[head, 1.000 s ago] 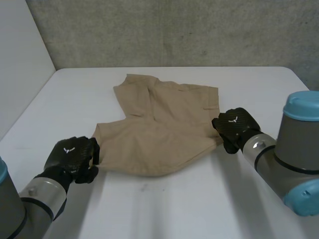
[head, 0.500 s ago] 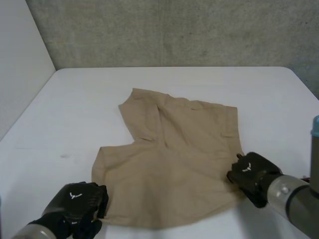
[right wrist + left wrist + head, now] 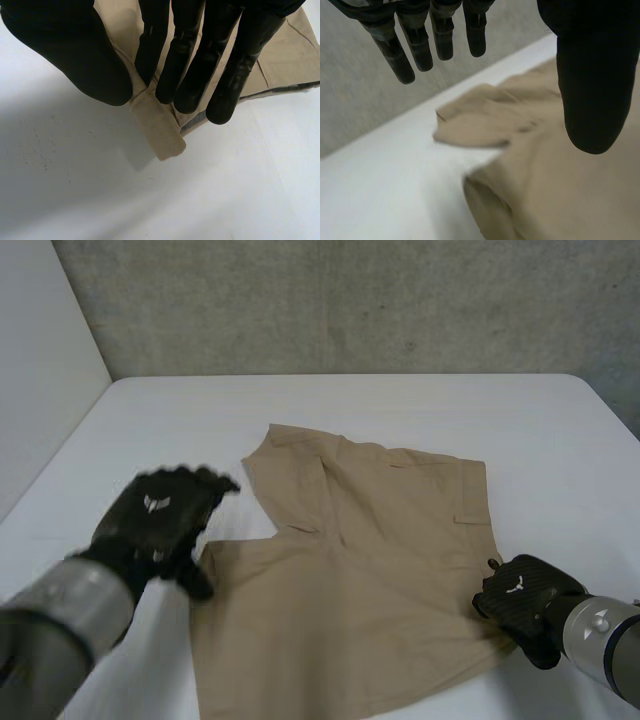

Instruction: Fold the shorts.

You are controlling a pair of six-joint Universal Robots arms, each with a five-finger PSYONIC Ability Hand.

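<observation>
Tan shorts (image 3: 360, 570) on white table (image 3: 400, 410), corner in right hand (image 3: 525, 595).

So the white table (image 3: 400, 405) takes up most of the head view, with its far edge running along a grey concrete wall (image 3: 350, 300) across the top of the frame. A pair of tan shorts (image 3: 380, 580) lies on it, spread mostly flat from the centre down to the bottom edge of the frame. Both legs point toward the left of the frame, one at upper centre and one at lower left, with a notch of white tabletop between them. The waist end sits at the right, and there's a pocket flap near that side. The cloth is a bit rumpled along the upper leg.
</observation>
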